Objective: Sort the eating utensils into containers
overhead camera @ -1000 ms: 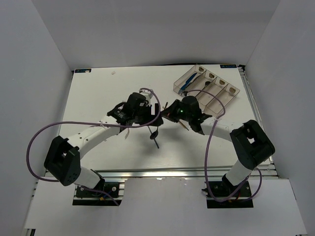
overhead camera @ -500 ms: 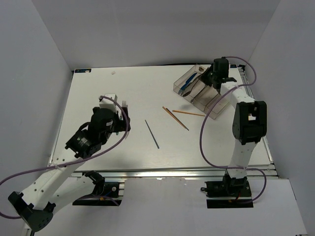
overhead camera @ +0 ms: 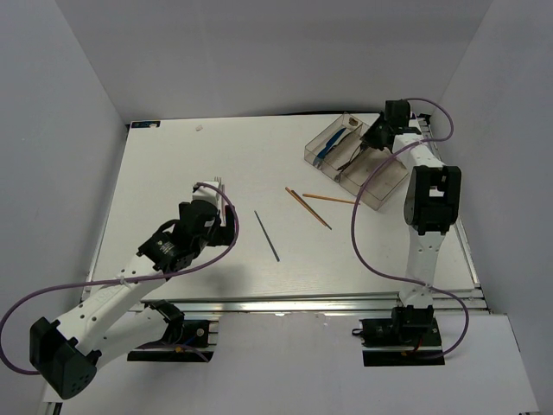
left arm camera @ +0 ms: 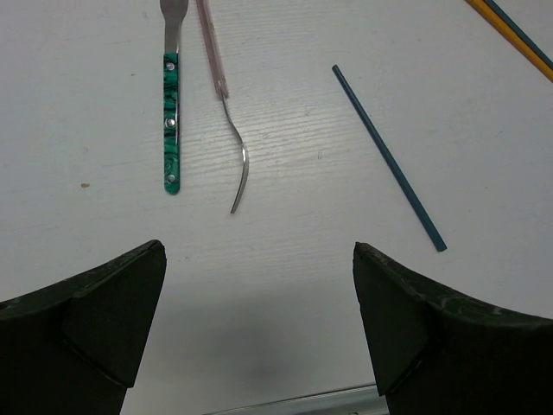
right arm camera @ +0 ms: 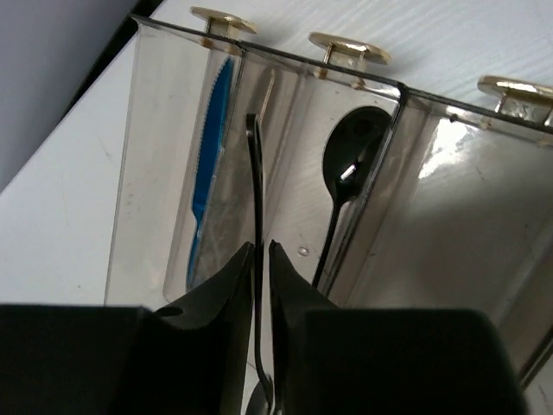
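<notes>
My right gripper (right arm camera: 262,251) is shut on the thin handle of a small black spoon (right arm camera: 254,173) and holds it over the containers (right arm camera: 155,130), above the wall between the first two bins. The first bin holds a blue knife (right arm camera: 207,164), the second another black spoon (right arm camera: 350,164). My left gripper (left arm camera: 259,328) is open and empty, just short of the teal-handled fork (left arm camera: 172,121) and a thin pink-handled utensil (left arm camera: 226,112). A dark grey chopstick (left arm camera: 389,160) lies to the right. Two orange chopsticks (overhead camera: 308,208) lie mid-table.
In the top view the containers (overhead camera: 383,183) stand at the back right near the table edge, with my right gripper (overhead camera: 373,137) over them. My left gripper (overhead camera: 214,209) is left of centre, the fork's tines (overhead camera: 219,182) showing beyond it. White walls surround the table.
A second ago both grippers met at mid-table. The right one has since gone to the bins with the black spoon. The left arm has drawn back to the left.
</notes>
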{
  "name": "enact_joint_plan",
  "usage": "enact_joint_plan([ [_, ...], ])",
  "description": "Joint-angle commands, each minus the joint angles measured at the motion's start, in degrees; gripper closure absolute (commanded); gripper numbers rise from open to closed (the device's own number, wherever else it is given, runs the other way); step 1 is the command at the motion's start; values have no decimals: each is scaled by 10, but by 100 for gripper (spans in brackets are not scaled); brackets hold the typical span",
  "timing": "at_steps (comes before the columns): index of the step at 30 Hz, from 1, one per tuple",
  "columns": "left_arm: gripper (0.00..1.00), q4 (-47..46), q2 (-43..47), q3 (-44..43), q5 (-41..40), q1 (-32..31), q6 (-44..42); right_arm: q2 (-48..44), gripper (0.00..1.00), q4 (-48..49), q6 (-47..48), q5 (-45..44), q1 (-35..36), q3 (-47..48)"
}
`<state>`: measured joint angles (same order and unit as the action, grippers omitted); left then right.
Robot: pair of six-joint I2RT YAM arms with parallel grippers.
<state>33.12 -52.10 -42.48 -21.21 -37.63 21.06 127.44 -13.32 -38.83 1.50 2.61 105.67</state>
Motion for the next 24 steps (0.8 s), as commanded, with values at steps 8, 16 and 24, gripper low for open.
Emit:
enact_joint_plan([
  [8, 2, -19, 10, -4, 10, -2, 5, -21, 38, -6, 13, 1, 0, 26],
  [16, 2, 1, 36, -8, -68, -3, 28, -151, 14, -6, 84, -32, 18, -45],
  [24, 2, 65, 42, -25, -261, -2, 96, -312, 11, -32, 197, -67, 150, -238],
])
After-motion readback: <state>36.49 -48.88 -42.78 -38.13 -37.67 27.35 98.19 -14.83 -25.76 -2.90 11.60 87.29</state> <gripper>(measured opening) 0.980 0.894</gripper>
